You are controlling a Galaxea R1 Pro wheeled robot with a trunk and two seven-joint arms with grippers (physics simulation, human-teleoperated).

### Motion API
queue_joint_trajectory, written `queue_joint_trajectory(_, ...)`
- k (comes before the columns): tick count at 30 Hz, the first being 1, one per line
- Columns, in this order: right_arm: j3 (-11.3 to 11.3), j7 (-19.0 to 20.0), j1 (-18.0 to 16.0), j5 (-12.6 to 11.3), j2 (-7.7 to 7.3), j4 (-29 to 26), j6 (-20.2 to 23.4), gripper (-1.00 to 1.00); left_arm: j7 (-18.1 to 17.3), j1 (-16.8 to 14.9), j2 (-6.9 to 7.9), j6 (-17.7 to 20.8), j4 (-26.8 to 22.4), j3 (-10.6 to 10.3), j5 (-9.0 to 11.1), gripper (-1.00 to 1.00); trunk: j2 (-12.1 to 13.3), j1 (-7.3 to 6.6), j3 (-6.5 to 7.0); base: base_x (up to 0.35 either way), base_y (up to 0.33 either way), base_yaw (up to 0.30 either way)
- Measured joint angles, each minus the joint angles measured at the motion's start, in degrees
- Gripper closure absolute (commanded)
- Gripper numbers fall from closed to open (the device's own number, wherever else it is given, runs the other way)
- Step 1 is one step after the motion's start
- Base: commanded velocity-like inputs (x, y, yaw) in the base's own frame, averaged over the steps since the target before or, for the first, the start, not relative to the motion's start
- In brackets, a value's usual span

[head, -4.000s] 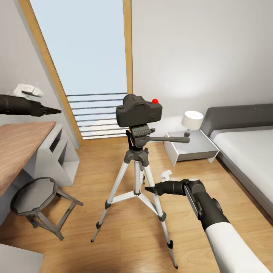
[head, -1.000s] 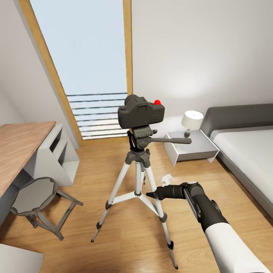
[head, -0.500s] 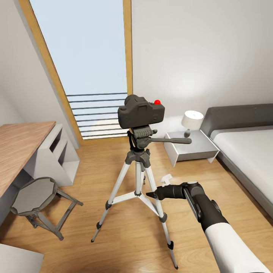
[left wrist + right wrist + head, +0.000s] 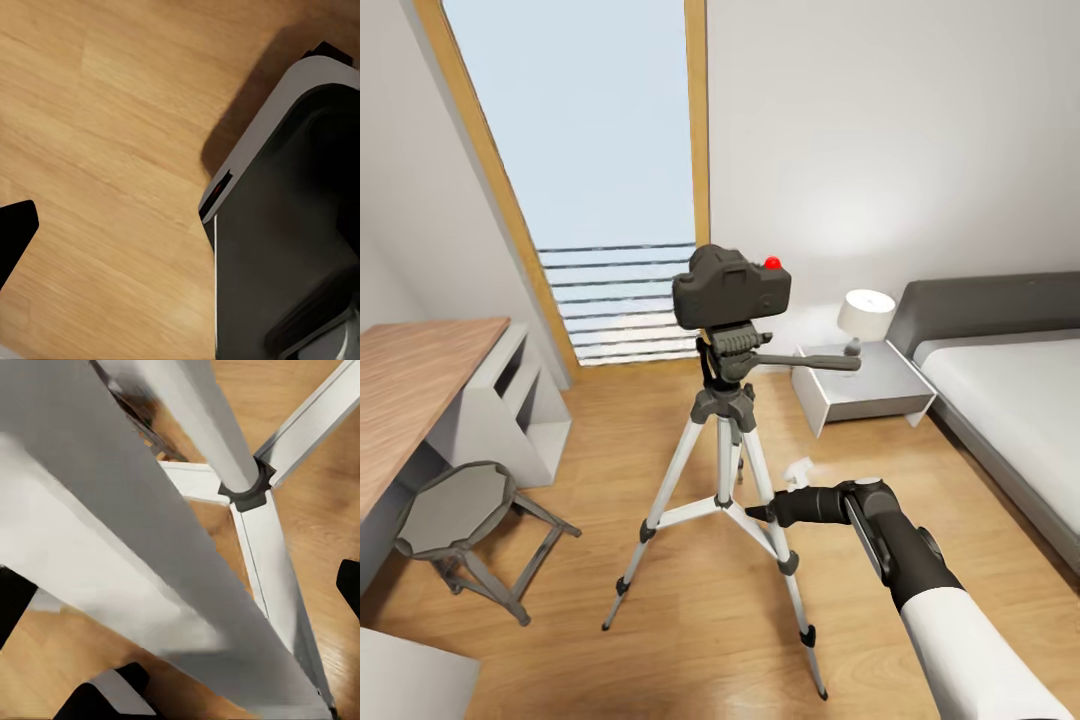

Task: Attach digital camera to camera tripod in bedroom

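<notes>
The digital camera (image 4: 731, 287) was seen seated on the pan head of the camera tripod (image 4: 725, 470), upright, its red dot at the top right corner. The tripod stood on the wood floor (image 4: 660, 660) of the bedroom on 3 spread silver legs, its long side handle pointing toward the nightstand (image 4: 865, 390). A white lamp (image 4: 865, 318) was noted on that nightstand, with the grey-headboard bed (image 4: 1010, 400) just beside it. The tall wood-framed window (image 4: 580, 170) was placed behind the tripod. At the left, a wood-topped desk (image 4: 410, 390), a white shelf (image 4: 520, 410) and a grey stool (image 4: 455, 520) were recorded.

The right gripper (image 4: 762, 514) was held low, near the tripod's right front leg, fingertips pointed at it; the jaws appeared wide open, with the leg between them. In the right wrist view, the tripod's leg (image 4: 150, 562) and centre brace collar (image 4: 247, 491) were seen very close.

In the left wrist view, floor and part of the robot's base (image 4: 292, 225) were shown; 1 dark fingertip (image 4: 15, 236) was seen at the edge, and the left gripper's state could not be told.
</notes>
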Motion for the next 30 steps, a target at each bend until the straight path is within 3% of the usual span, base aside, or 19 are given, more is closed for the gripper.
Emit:
queue_joint_trajectory(9,-0.1,0.0,0.0,0.0,-0.02,0.0,-0.1,-1.00,-0.1,0.0,-0.38,-0.1,0.0,0.0,0.3,-1.00,0.0,-0.01,0.00,-0.170,0.000,0.000)
queue_joint_trajectory(30,-0.1,-0.1,0.0,-0.2,-0.04,-0.1,-0.1,-1.00,-0.2,0.0,-0.69,-0.2,0.0,0.0,0.3,-1.00,0.0,-0.02,-0.01,-0.010,0.000,0.000)
